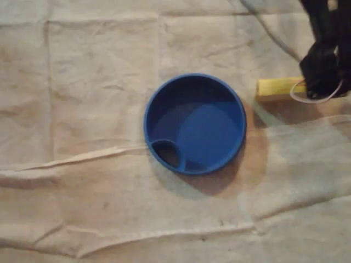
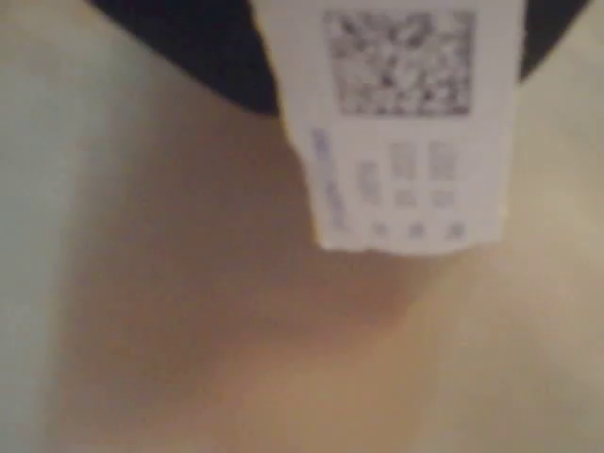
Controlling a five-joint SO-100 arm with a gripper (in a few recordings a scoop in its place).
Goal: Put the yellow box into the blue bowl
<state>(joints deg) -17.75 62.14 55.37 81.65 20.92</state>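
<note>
Yellow box (image 1: 277, 87): near the counter's (image 1: 82, 82) right edge, just right of the blue bowl (image 1: 197, 126), outside it.
Fingers (image 1: 319, 68): over the box's right end; whether they grip it cannot be told.
Progress: bowl empty; transfer outstanding.

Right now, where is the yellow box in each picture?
Overhead view: the yellow box lies near the right edge, right of the blue bowl, its right end under the gripper.
Wrist view: top middle, a white label with a code; whether that is the box, I cannot tell.
Shared landmark: the beige cloth.
</note>
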